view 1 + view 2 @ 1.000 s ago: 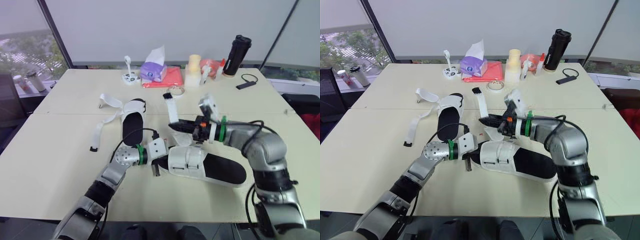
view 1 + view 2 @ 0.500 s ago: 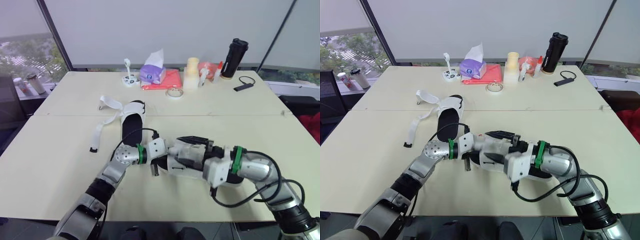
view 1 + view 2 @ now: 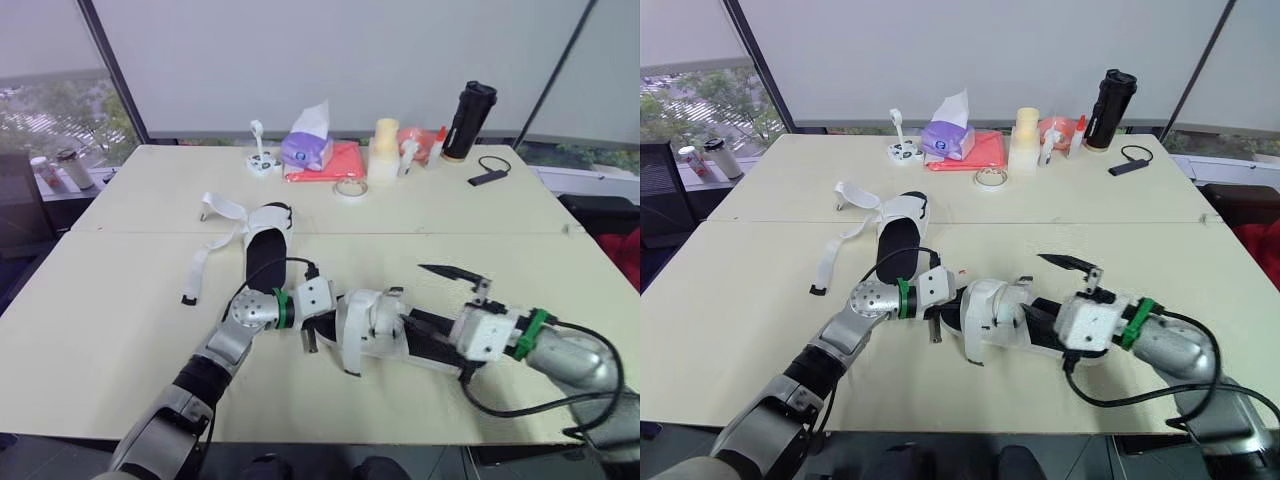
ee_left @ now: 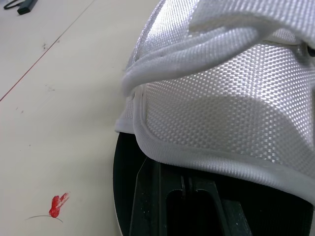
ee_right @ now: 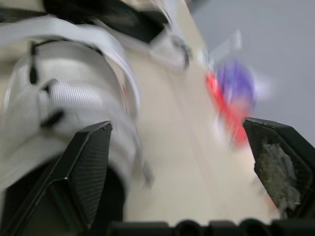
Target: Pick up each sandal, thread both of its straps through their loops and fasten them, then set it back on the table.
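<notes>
The right gripper (image 3: 440,298) has drawn back from over the straps to the heel end of the near sandal (image 3: 385,325), its fingers (image 5: 88,167) spread wide and holding nothing. The sandal lies at the front middle of the table (image 3: 120,300), one white strap (image 3: 350,345) draped down its side. The left gripper (image 3: 315,333) sits at its toe; its grip cannot be told. The second sandal (image 3: 265,245) lies behind, straps loose.

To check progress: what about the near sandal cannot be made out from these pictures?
- Heel of the near sandal: head views, covered by the right gripper.
- Whether its straps are fastened: blurred in the right wrist view, too small in the head views.
- Its outline: left wrist view, cut off by edges.
</notes>
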Available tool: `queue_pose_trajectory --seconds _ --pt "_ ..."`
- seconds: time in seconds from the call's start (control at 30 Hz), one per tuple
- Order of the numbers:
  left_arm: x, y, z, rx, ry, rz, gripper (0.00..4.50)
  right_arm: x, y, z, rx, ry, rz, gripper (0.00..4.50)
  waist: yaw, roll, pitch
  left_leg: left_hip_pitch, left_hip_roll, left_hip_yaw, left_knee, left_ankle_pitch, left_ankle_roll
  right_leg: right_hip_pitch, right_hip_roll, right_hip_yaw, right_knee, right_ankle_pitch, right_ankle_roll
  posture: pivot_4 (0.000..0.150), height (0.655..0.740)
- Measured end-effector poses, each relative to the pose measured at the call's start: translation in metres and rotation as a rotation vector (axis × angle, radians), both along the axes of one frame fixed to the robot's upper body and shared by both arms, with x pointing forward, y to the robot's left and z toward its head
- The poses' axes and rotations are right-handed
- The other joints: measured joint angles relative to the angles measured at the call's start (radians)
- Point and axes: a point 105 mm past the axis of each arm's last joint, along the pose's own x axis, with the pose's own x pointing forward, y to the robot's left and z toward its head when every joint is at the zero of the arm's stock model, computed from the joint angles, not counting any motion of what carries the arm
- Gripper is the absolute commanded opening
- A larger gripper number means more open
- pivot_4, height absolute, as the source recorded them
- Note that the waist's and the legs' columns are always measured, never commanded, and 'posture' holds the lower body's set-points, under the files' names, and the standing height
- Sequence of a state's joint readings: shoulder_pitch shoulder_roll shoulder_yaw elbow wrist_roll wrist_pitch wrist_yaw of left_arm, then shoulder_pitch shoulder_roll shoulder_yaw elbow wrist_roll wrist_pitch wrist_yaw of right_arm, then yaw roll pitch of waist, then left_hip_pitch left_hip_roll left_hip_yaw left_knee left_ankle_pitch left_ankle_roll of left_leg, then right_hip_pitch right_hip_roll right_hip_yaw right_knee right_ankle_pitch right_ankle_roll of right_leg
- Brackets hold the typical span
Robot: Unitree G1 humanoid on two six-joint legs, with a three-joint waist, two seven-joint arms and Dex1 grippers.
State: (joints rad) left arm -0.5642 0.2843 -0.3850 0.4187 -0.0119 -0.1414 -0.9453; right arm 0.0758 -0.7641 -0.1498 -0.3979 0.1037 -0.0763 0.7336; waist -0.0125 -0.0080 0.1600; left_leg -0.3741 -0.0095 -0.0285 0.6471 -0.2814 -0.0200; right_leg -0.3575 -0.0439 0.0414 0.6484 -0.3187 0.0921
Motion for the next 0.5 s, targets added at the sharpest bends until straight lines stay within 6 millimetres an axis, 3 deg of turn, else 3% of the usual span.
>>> queue_pose_trajectory --seconds 0.1,0.2,0.33,0.5 --pt "0.0 0.0 0.0 0.0 0.0 0.0 0.0 -0.005 -0.005 0.012 0.344 0.297 -0.062 4.45 0.0 0.0 0.0 -0.001 0.001 0.0 0.0 0.0 0.0 0.0 -0.001 0.0 0.0 0.0 0.0 0.15 0.74" --pt "0.0 0.0 0.001 0.003 -0.001 -0.008 0.0 -0.016 -0.001 0.025 0.532 0.536 -0.051 4.45 0.001 -0.001 0.0 -0.001 0.001 0.0 -0.001 0.0 0.001 0.0 -0.001 0.0 -0.002 0.0 -0.001 0.15 0.74" --pt "0.0 -0.001 0.002 0.016 0.001 -0.033 0.0 -0.046 0.024 0.021 0.542 0.81 0.068 4.45 0.003 -0.002 0.001 -0.004 0.001 0.0 -0.002 -0.001 0.001 -0.002 -0.001 -0.001 -0.004 0.0 -0.001 0.15 0.74" --pt "-0.001 0.0 0.004 0.01 0.015 -0.049 0.0 -0.069 0.043 -0.006 0.495 0.979 0.108 4.45 0.001 -0.003 -0.001 -0.016 0.001 0.0 0.002 -0.001 0.001 -0.015 -0.002 -0.001 -0.002 0.0 0.0 0.15 0.74"
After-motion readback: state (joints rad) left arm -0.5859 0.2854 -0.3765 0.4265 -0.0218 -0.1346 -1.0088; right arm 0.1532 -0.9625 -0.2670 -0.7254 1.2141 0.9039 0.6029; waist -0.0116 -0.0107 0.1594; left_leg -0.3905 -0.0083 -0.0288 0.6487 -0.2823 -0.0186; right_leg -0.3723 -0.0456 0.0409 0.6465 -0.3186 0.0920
